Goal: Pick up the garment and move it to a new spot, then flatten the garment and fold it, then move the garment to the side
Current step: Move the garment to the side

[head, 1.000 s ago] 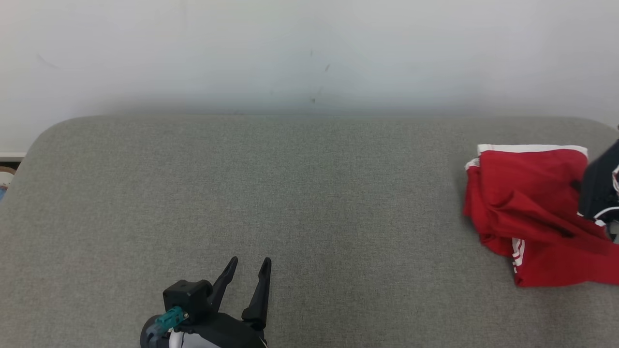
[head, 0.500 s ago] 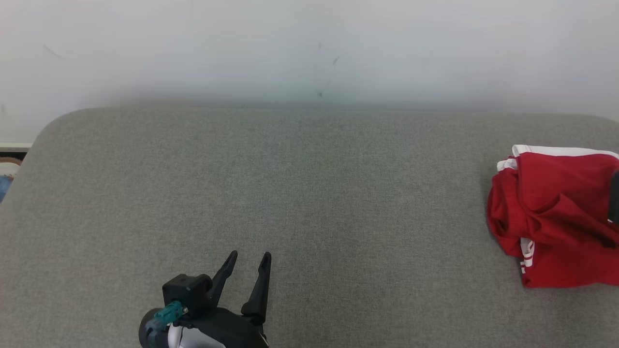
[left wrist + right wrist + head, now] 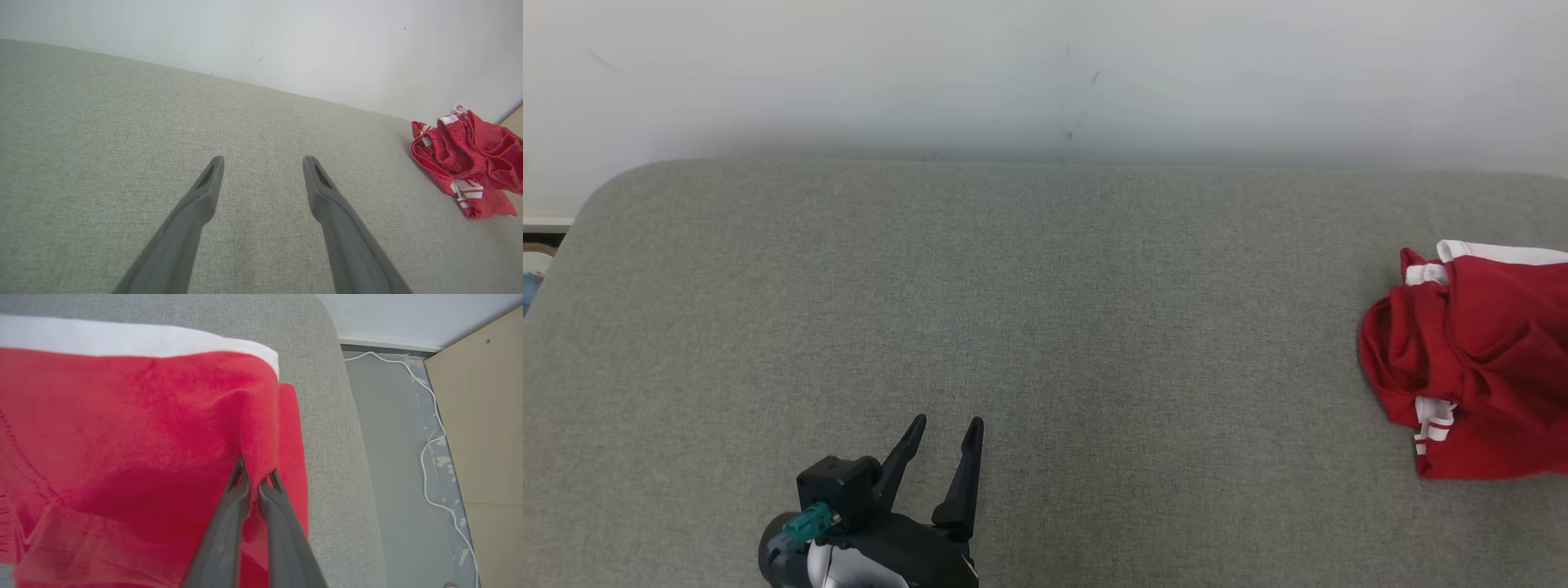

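- The garment (image 3: 1486,359), red with white trim, lies bunched at the right end of the counter (image 3: 1045,310), cut off by the right edge of the head view.
- A white band runs along its far edge, and short white stripes show at its near left corner.
- In the left wrist view the garment (image 3: 461,159) is a crumpled heap at the far right, close to the counter's right edge.
- The right claw (image 3: 256,467) is closed on the garment (image 3: 143,437): its two dark fingers meet on a raised fold of red cloth, which is pinched between the tips.
- Around that pinch the cloth pulls up into a ridge; the white band lies beyond it, toward the counter's rounded corner.
- The left claw (image 3: 947,422) sits at the near left of the counter, well apart from the garment, with its fingers pointing away from the robot.
- Its fingers are spread wide with nothing between them, and bare grey fabric shows in the gap (image 3: 263,161).
- The counter is covered in grey woven fabric and has rounded corners.
- A pale wall (image 3: 1045,73) with a few small dark marks stands behind it.
- To the right of the counter, a white cable (image 3: 429,457) trails over a grey floor (image 3: 388,457) beside a light wooden panel (image 3: 482,416).
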`<state>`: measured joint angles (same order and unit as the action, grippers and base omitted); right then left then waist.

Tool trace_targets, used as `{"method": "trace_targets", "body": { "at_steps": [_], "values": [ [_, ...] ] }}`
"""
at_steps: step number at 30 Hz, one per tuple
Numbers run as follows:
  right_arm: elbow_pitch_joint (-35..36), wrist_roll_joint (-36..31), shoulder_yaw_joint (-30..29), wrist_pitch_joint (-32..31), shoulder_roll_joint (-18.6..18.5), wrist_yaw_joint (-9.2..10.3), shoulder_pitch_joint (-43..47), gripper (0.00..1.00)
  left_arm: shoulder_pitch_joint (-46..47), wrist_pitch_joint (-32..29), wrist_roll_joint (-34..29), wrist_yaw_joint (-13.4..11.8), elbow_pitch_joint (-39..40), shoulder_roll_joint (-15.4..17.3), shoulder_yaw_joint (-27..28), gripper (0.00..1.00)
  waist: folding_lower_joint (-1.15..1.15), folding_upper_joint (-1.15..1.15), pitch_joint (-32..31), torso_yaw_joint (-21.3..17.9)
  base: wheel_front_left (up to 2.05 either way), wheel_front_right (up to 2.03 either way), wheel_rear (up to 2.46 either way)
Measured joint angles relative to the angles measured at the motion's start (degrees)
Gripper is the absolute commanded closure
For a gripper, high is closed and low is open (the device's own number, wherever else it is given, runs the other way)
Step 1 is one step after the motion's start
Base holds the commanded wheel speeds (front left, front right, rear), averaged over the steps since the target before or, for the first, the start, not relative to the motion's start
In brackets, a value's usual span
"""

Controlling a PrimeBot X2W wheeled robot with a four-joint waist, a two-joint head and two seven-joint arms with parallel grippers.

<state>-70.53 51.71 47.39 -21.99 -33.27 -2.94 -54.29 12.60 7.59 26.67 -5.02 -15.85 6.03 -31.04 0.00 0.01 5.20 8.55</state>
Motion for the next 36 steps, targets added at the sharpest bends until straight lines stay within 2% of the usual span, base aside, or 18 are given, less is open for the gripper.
{"method": "trace_targets", "body": {
  "at_steps": [1,2,3,16,22,25,36],
  "values": [
    [-0.09,-0.13,0.29,0.11,-0.16,0.16,0.02,0.95,0.00,0.00,0.00,0.00,0.05,-0.01,0.01,0.00,0.00,0.00,0.19,0.10,0.00,0.00,0.00],
    [-0.16,-0.45,0.58,0.15,-0.33,0.42,0.03,0.55,0.00,0.00,0.00,0.00,0.07,0.01,0.04,0.00,0.00,0.00,0.40,0.21,0.00,0.00,0.00],
    [-0.27,-0.66,0.86,0.16,-0.44,0.52,0.03,0.00,0.02,0.00,0.00,0.00,0.07,0.04,0.12,0.00,0.00,0.00,0.61,0.31,0.00,0.00,0.00],
    [-0.21,-2.47,1.98,3.21,0.57,1.36,-0.32,0.00,0.41,0.08,0.10,-0.01,-1.72,0.78,1.15,0.00,0.00,0.00,-0.25,-0.65,0.00,0.00,0.00],
    [0.63,0.07,-0.86,8.86,0.65,-0.42,1.14,0.00,0.34,0.53,0.36,-0.01,-2.57,0.62,1.26,0.00,-0.01,0.00,-2.54,-1.46,0.00,0.00,0.00],
    [0.91,1.45,-2.19,11.05,1.29,-0.70,3.35,0.00,0.08,0.60,0.53,-0.01,-2.90,0.93,1.51,0.00,-0.01,0.00,-3.38,-1.76,0.00,0.00,0.00],
    [5.78,6.82,-7.61,26.11,3.83,-2.38,12.91,0.00,-4.28,2.10,1.10,-0.53,-1.87,3.57,4.77,0.00,-0.01,-0.01,-6.75,-4.19,0.00,0.00,0.00]
  ]
}}
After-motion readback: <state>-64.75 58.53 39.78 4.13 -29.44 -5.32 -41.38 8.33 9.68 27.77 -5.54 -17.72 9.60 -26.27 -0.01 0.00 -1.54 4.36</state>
